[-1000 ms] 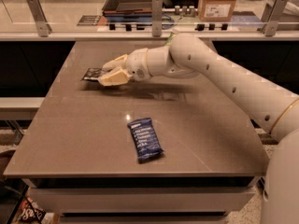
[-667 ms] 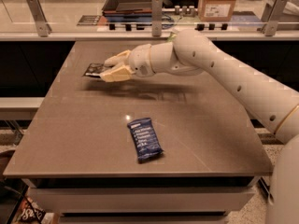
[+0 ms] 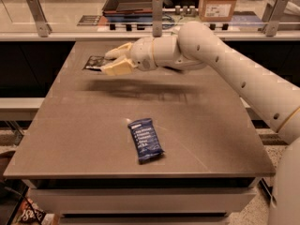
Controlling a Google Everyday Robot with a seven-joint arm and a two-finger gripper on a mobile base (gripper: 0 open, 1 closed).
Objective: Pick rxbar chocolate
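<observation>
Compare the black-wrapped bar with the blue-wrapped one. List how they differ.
Colour: the rxbar chocolate is black, the blue bar blue. Place: the rxbar chocolate is held above the table's far left, the blue bar lies near the front. The gripper, shut, sits at the rxbar chocolate's right end; the blue bar lies alone. Both are flat wrapped bars.

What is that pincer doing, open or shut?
Shut: the pincer sits at the far left of the table, its two fingers closed on the black rxbar chocolate, holding it up.
</observation>
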